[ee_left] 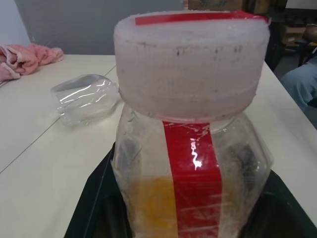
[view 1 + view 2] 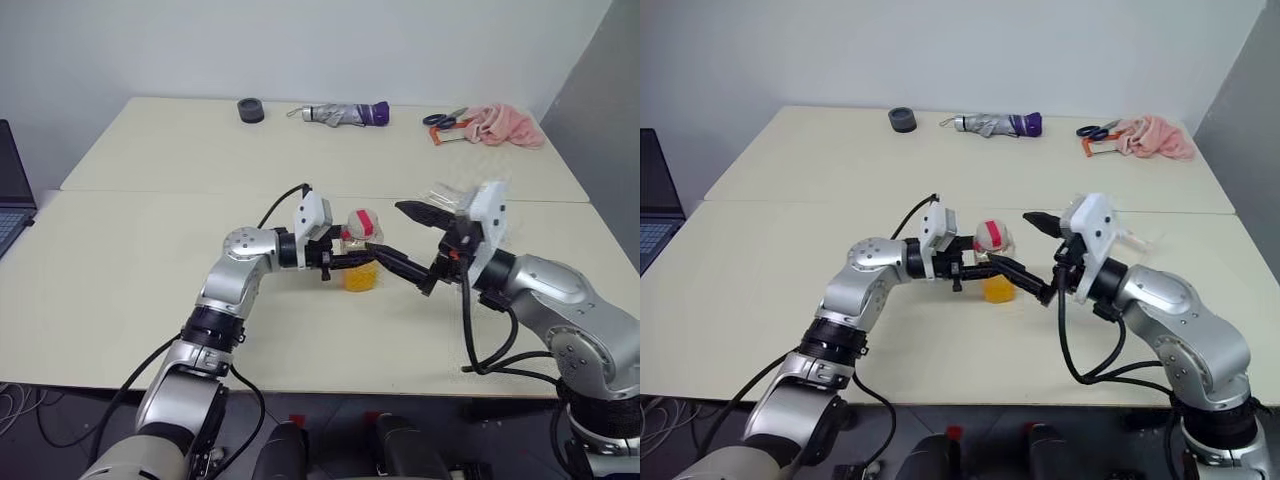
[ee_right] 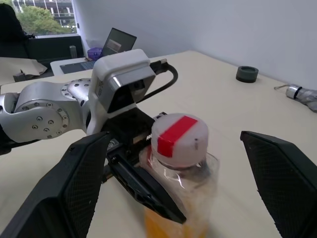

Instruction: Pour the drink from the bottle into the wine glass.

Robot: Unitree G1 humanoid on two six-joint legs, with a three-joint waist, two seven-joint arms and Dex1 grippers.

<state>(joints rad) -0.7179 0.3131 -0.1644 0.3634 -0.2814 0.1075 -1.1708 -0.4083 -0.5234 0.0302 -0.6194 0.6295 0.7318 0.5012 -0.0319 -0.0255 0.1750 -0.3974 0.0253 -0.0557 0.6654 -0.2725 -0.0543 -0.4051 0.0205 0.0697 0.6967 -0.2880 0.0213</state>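
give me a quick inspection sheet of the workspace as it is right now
surface: two cream tables pushed together.
job's things: bottle capped, upright, orange drink low inside; wine glass lying on its side.
clutter: black roll, folded umbrella, scissors, pink cloth along the far edge.
grippers: left gripper shut on bottle; right gripper open just short of the cap.
cables: black cables on both arms.
surroundings: laptop at left, grey wall.

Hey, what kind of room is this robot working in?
Probably an office or lab: pale tables pushed together, a laptop at one edge, scissors at the far side, and a window looking onto buildings and trees.
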